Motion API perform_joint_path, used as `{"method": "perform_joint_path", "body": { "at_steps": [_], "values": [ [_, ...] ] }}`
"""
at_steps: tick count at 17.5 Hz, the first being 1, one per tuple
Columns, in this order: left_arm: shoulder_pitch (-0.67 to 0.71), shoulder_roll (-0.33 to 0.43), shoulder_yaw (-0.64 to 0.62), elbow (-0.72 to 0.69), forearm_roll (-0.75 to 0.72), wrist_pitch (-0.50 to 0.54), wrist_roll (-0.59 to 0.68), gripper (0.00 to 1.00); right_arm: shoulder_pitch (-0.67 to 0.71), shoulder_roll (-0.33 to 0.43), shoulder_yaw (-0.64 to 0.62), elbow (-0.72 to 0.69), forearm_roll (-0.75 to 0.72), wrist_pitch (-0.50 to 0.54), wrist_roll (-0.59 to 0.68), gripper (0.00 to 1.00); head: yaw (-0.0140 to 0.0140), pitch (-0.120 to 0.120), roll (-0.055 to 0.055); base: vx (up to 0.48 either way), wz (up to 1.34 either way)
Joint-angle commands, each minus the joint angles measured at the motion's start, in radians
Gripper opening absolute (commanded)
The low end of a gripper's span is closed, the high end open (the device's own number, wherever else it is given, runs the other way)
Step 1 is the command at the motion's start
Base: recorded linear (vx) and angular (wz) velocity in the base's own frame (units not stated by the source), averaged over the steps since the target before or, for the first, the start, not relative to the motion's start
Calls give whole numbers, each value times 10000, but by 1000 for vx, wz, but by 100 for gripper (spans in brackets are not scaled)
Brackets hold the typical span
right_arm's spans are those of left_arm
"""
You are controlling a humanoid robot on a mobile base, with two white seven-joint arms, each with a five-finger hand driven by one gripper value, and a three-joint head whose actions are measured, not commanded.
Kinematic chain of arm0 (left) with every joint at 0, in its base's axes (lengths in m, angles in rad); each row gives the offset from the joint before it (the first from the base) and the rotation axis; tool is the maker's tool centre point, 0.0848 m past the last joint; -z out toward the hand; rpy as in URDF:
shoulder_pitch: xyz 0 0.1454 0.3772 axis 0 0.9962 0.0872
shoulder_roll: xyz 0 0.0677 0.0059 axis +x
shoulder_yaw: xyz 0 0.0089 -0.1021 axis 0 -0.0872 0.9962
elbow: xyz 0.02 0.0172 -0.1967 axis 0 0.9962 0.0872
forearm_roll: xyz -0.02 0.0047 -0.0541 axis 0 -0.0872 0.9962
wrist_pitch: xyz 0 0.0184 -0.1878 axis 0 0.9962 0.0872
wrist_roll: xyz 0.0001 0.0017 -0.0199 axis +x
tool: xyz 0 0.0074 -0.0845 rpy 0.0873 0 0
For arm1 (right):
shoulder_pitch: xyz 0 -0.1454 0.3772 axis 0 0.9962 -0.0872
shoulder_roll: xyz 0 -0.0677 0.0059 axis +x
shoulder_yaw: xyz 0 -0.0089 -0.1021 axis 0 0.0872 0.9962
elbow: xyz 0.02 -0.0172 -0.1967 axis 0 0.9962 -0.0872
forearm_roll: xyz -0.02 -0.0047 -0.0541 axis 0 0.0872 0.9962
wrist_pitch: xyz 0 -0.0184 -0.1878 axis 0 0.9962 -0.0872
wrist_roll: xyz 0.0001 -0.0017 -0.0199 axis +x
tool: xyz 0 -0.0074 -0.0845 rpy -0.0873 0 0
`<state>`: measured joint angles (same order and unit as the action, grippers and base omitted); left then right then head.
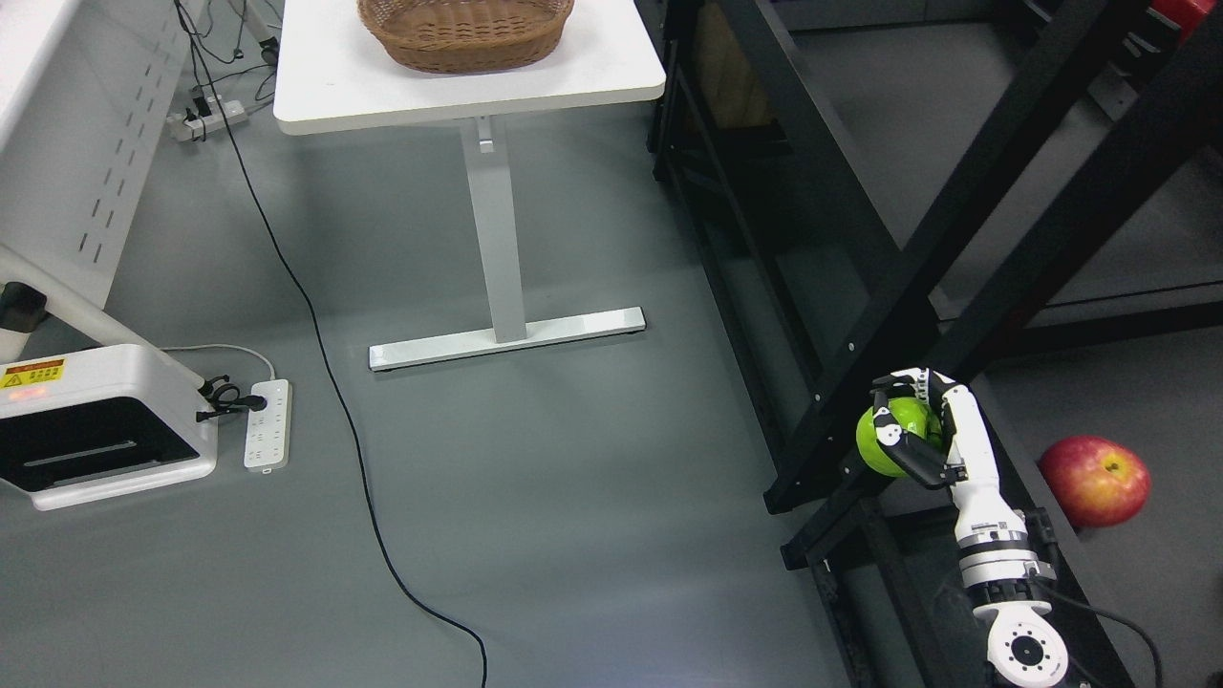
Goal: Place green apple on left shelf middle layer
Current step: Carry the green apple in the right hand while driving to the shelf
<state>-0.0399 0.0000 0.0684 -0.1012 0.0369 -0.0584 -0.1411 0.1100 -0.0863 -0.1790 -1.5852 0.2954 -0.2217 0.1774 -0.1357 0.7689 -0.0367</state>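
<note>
Lower right of the head view: right hand [915, 430] comes up from the bottom edge on a white arm, fingers [898, 441] wrapped around the green apple [889, 435], firm grasp. Apple is held in the air right against the front corner of the black shelf frame [860, 287], at the foot of its slanting uprights; can't tell if it touches the frame. It is not resting on any shelf layer. Red apple [1095, 480] lies just right of the hand, on a grey shelf surface [1166, 554], apart from the hand and the green one. Left arm doesn't show. Upper middle: white table [573, 81] on a single pedestal leg with a flat foot, wicker basket [466, 33] on top, cut off by the upper edge. Left side: white machine [105, 420] with a yellow warning label, on the grey floor [573, 478]. Just beside it, a white power strip [267, 425] with a black plug in it. Second power strip [205, 119] at upper left. Black cable [325, 363] runs from upper left down across the floor to the bottom edge.
</note>
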Motion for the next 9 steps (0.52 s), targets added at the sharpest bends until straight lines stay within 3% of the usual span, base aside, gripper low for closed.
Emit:
{"method": "perform_joint_path", "body": {
  "at_steps": [1, 9],
  "values": [
    [0, 175, 6, 0, -1, 16, 0, 100, 50, -42, -112, 36, 7, 130, -55, 0, 0, 0, 0, -67, -288],
    [0, 175, -24, 0, -16, 16, 0, 100, -379, -119, -1293, 21, 6, 222, -71, 0, 0, 0, 0, -49, -341]
  ]
}}
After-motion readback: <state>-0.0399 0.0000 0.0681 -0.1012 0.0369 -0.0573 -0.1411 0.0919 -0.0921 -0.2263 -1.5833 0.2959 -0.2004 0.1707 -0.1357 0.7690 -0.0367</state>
